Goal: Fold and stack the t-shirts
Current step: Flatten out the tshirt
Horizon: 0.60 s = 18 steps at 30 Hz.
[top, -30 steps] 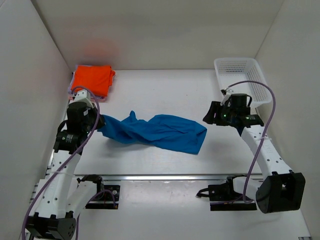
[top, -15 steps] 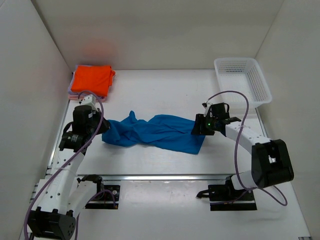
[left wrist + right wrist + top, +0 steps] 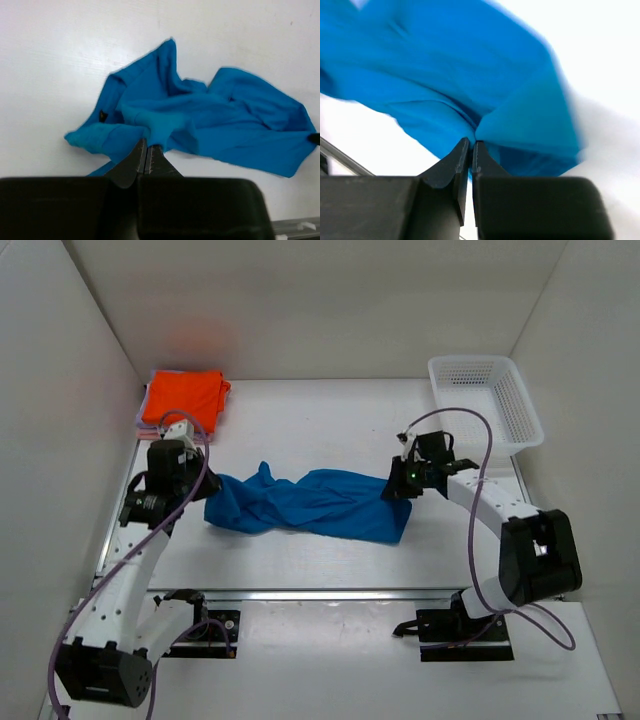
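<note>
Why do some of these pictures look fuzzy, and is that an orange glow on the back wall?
Top external view: sharp, evenly lit; the orange t-shirt tints the wall above it. Left wrist view: blue t-shirt slightly soft, table bright. Right wrist view: cloth very close, its right edge smeared, table washed out to white.

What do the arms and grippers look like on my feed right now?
The left arm and right arm have white links, black joint housings and a looping lilac cable each. The left gripper and right gripper are black with tapered fingers.
</note>
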Tool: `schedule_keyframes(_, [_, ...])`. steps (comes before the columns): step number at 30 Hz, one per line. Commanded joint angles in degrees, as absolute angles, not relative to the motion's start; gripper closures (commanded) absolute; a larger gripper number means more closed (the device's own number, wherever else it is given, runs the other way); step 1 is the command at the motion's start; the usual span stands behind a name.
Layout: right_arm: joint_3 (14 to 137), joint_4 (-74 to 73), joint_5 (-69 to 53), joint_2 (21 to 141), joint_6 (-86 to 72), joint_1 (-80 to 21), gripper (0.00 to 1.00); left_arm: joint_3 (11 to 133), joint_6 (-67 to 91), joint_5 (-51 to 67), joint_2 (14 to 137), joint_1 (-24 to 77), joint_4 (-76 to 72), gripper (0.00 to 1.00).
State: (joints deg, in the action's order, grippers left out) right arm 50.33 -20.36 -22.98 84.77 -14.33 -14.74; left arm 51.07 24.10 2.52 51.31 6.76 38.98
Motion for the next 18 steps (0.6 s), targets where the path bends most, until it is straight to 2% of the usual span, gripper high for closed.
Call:
schedule_keyframes(1, [59.7, -21.3, -22.9, 76.3, -13.4, -12.2, 1.00, 66.7, 19.8, 0.8, 58.8, 5.3, 39.7, 1.00])
schedule_keyframes(4, [66.1, -22.1, -22.6, 71.7, -12.0, -10.6, 1.00, 78.5, 18.8, -2.7, 63.0, 4.8, 42.4, 1.00])
schedule_keyframes(9, [69.5, -24.3, -26.6, 66.2, -12.1, -6.6, 1.00, 85.7, 18.7, -4.3, 62.5, 4.3, 44.1, 1.00])
schedule_keyframes(11, [69.7, -27.7, -27.8, 66.0, -11.3, -4.3, 1.00, 83.9, 18.6, -3.7, 61.4, 4.9, 44.6, 1.00])
schedule_keyframes(15, [64.1, -36.8, -28.1, 65.2, -8.4, -5.0, 0.99, 71.9, 19.2, -1.3, 54.3, 5.9, 44.6, 1.00])
schedule_keyframes(18, [57.2, -41.3, -27.3, 63.6, -6.2, -5.5, 0.68, 61.6, 19.1, -0.8, 48.4, 6.2, 44.3, 1.00])
